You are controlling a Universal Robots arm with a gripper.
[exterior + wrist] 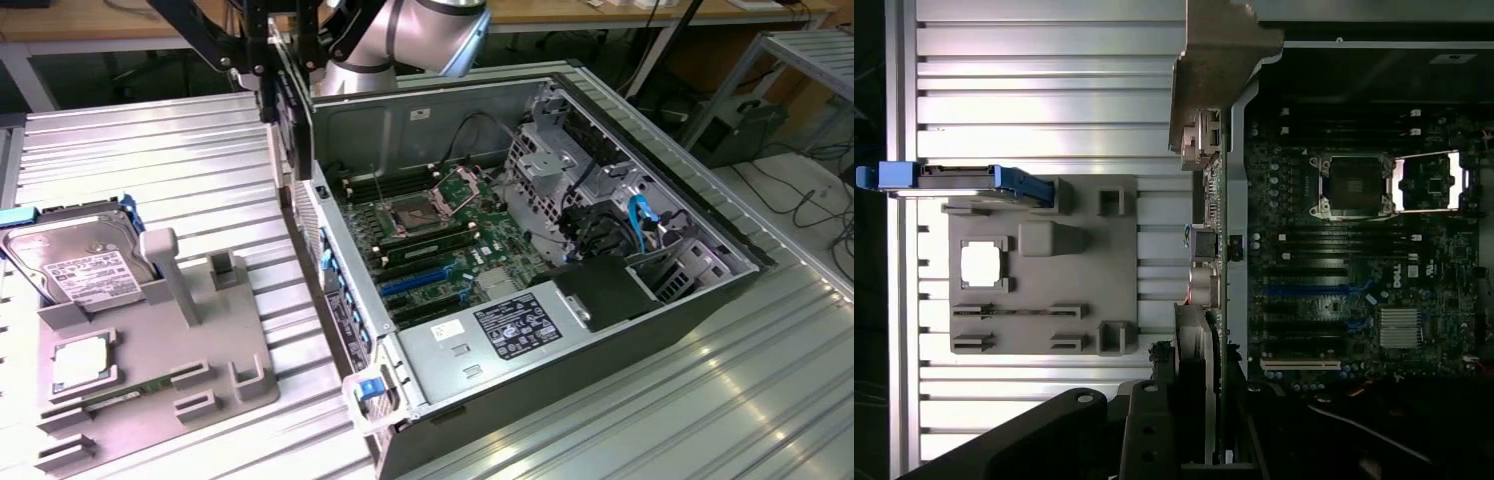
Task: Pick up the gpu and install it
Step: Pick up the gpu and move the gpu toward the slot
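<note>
The jaws of the black gripper (1194, 370) are closed on the gpu (1199, 140), a thin green circuit-board card with a silver metal end bracket, seen edge-on from the wrist. The card hangs clear of the ribbed metal desk (160, 150), above the side of the open black computer case (387, 130) that faces the grey moulded parts tray (254, 380), near the edge of the green motherboard (454, 240). A silver boxy hard drive (80, 270) stands in the tray.
</note>
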